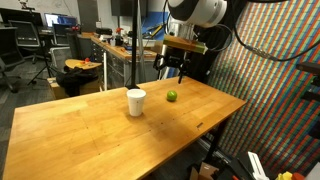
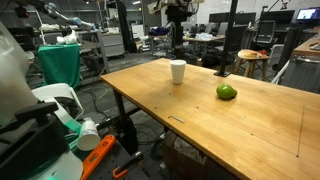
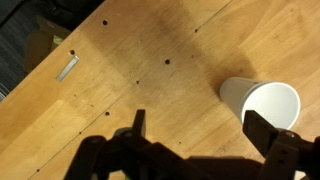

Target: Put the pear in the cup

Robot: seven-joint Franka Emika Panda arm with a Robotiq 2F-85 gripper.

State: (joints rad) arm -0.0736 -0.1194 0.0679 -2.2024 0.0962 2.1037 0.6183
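The fingers [image 3: 138, 124] are spread wide apart and hold nothing. They hang high over the wooden surface [image 1: 90, 135], close to one of its long edges. In the wrist view the white cup [image 3: 262, 104] stands under them, off to one side. The green pear [image 1: 171, 96] lies on the surface near the cup, not touching it. The pear sits a little nearer that long edge than the cup does.

Wrist view: the gripper [image 3: 200, 135] body is cut off at the bottom edge, one finger [image 3: 266, 132] covering the lower rim of the cup [image 3: 265, 98].
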